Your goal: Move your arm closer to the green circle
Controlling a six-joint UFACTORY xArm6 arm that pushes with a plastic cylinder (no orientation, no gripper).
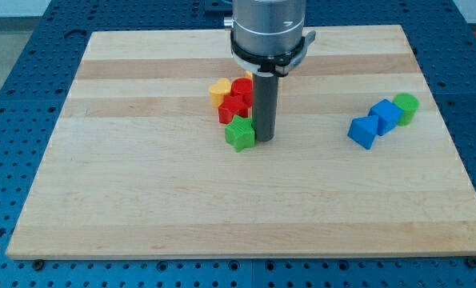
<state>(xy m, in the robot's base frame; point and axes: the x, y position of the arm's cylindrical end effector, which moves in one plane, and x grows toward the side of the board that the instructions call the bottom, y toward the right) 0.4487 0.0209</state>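
Note:
The green circle [406, 106] sits at the view's right on the wooden board [142, 200], touching a blue cube [386, 115], which has a blue triangular block [363, 131] beside it. My tip [265, 140] is near the board's middle, far to the left of the green circle. It stands right next to a green star [240, 134], on that block's right. Behind the star lie a red star [233, 108], a red block [242, 88] and a yellow heart [218, 91], all just left of the rod.
The arm's grey body [270, 28] hangs over the board's top middle. A small orange piece [249, 75] shows behind the rod. A blue perforated table [22, 96] surrounds the board.

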